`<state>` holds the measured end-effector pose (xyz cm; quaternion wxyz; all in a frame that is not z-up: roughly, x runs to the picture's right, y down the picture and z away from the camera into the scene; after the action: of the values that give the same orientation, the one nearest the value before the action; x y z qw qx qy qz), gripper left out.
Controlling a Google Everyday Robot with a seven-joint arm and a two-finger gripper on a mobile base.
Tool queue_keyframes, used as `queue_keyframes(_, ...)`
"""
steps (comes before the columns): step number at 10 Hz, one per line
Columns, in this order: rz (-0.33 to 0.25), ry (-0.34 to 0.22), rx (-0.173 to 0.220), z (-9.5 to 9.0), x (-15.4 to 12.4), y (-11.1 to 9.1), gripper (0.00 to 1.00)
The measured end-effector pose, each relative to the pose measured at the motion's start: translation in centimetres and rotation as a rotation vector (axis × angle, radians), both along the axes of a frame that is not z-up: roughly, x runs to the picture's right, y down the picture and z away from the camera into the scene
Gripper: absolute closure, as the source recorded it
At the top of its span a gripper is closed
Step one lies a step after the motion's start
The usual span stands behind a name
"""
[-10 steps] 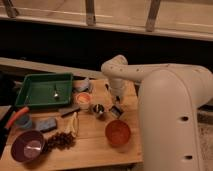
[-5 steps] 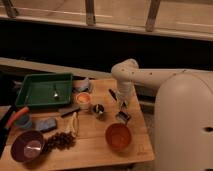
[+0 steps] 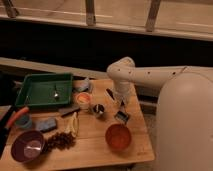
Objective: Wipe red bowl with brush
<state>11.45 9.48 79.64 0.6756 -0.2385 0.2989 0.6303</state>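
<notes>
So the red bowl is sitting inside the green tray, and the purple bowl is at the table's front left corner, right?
Not quite. The camera view shows the red bowl on the wooden table, front right, just in front of the gripper, not inside the green tray. The purple bowl is at the front left corner.

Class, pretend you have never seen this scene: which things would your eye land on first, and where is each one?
The big white robot arm dominates, stretching in from the right over the wooden table, its hand shut and low over the table's right side. Just in front of the hand sits the glossy red bowl, near the table's front edge. At the back left, the green tray stands out.
</notes>
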Motion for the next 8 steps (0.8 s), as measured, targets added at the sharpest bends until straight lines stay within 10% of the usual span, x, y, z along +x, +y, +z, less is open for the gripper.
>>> queue_keyframes(8,-0.086,-0.028,-0.149,-0.5,0.2,4.0,1.0)
